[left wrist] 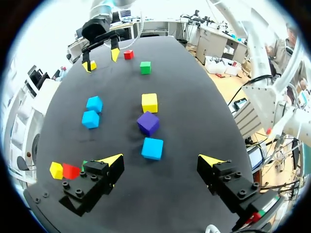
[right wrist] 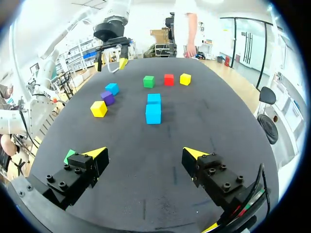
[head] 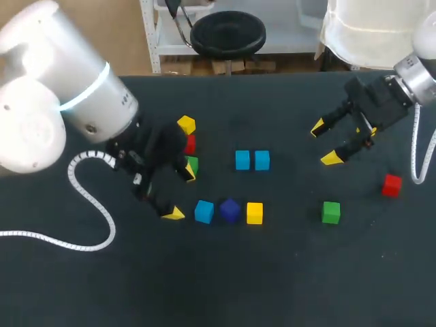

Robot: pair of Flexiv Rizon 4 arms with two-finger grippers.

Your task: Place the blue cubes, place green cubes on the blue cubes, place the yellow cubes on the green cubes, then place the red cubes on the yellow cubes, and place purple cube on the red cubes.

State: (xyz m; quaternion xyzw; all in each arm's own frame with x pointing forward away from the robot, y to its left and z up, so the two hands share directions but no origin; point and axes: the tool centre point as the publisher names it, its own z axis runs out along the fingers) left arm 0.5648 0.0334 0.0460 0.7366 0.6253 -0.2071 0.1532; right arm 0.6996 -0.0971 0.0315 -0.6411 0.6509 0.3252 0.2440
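Left gripper (head: 180, 192) and right gripper (head: 325, 143) are hanging spread, empty (nothing stacked yet); only two blue cubes (head: 243, 160) are sitting paired midway between the edges of the table (head: 293, 272).

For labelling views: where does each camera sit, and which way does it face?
Head view: above and behind, looking down on the black table; left arm, right arm show.
Left wrist view: on the left wrist, facing the right arm; own jaws open.
Right wrist view: on the right wrist, facing the left arm; own jaws open.
Shared: all show the small purple cube.
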